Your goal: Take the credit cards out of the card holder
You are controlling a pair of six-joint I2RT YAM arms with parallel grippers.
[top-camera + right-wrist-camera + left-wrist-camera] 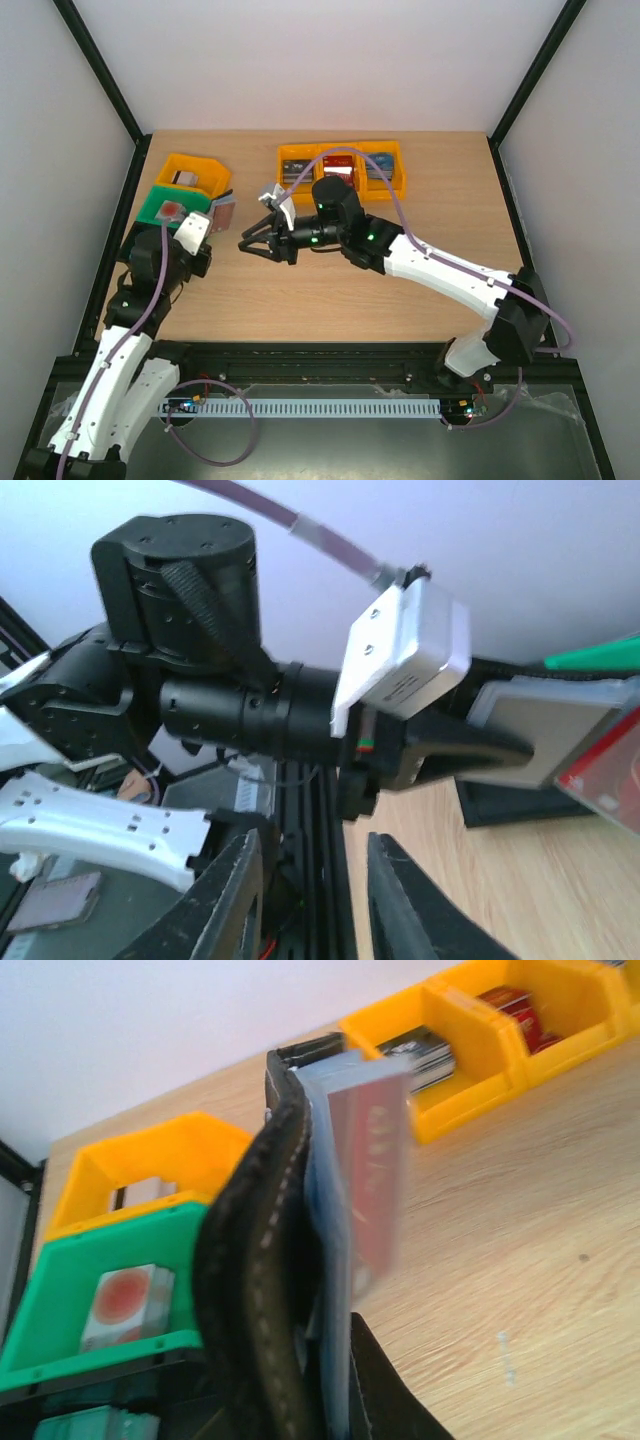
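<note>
My right gripper (315, 900) hung well above the table (330, 300) with its 2 fingers spread and nothing between them. From it, the card holder (245, 1290) lay to the left and slightly toward the back. It sat off to one side of the right wrist view, not in line with the jaws. The left gripper (330, 1400) was pressed shut on the holder's lower end, holding it on edge and clear of the table. Its long axis ran up and away from that wrist. It looked like soft black stitched leather with a grey-blue pocket. 1 stiff, glossy red card (378, 1175) lay in a pocket on the holder's side. I judged the free right arm was best placed to pull it, along that axis. Behind were orange bins (340, 148) holding cards.
</note>
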